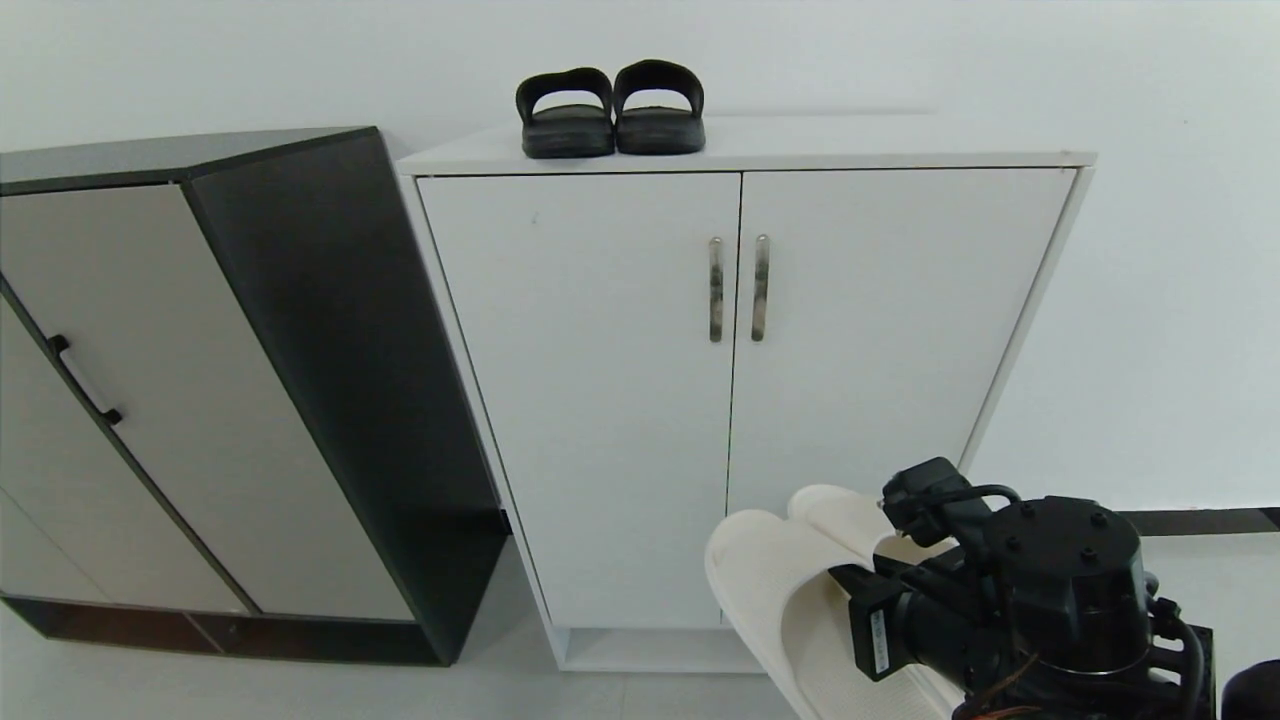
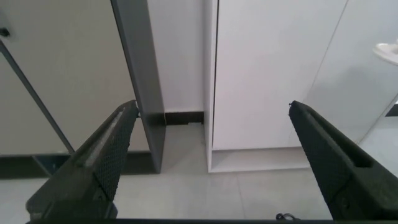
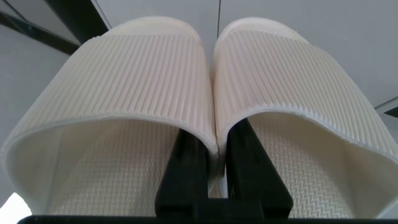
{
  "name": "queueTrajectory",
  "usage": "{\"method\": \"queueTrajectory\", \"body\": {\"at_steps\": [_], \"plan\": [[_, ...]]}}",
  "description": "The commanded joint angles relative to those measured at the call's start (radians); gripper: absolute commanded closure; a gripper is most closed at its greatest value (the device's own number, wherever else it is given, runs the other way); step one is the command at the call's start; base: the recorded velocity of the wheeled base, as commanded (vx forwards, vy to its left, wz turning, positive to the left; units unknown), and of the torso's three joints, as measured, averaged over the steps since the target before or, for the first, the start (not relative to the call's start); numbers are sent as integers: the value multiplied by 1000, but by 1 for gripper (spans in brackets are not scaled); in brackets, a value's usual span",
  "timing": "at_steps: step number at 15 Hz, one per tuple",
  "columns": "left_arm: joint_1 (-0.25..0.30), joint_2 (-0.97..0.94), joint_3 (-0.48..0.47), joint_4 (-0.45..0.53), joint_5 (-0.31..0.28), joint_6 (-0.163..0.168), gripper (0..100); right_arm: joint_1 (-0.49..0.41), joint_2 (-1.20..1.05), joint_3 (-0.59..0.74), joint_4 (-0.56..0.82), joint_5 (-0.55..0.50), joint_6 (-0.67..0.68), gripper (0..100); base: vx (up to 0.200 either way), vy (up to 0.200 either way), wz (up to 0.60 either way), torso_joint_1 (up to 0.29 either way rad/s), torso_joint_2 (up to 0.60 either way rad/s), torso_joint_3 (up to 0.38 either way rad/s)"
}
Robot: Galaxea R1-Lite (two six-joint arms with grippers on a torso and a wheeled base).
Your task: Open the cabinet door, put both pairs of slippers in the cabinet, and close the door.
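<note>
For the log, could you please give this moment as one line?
right gripper shut on white slippers; left gripper open; cabinet doors closed; black slippers on cabinet top

We look along the right gripper (image 3: 215,149), clamped on a pair of cream slippers (image 3: 143,74). One black finger (image 3: 186,168) reaches under each ribbed strap, and the two pinch the straps' touching inner edges together. The slippers sit side by side, toes toward the closed white cabinet doors (image 3: 292,9), whose centre seam lines up with the gap between them. A dark cabinet edge (image 3: 74,15) shows beyond one slipper.
</note>
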Motion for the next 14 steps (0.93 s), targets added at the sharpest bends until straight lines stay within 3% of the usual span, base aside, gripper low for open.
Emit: {"method": "queueTrajectory", "body": {"at_steps": [1, 2, 4, 8, 11, 14], "plan": [[-3, 132, -94, -29, -8, -19, 0, 2, 3, 4, 0, 0, 0, 100, 0, 0, 0, -17, 359, 339], [-4, 192, -141, -34, -14, -25, 0, 3, 5, 4, 0, 0, 0, 100, 0, 0, 0, -2, 203, 183], [-13, 336, -193, -85, -92, -21, 0, 8, 9, 4, -1, 0, 0, 100, 0, 0, 0, 0, 93, 76], [-27, 761, -216, -436, -256, -27, 0, 6, 12, 5, -1, 0, 0, 100, 0, 0, 0, 0, 0, 0], [-167, 980, -307, -585, -267, -58, 0, 6, 22, 2, -3, 1, 2, 100, 0, 0, 0, 0, 0, 0], [-305, 1118, -422, -629, -266, -82, 0, 6, 35, 4, -3, 0, 0, 100, 0, 0, 0, 0, 0, 0]]}}
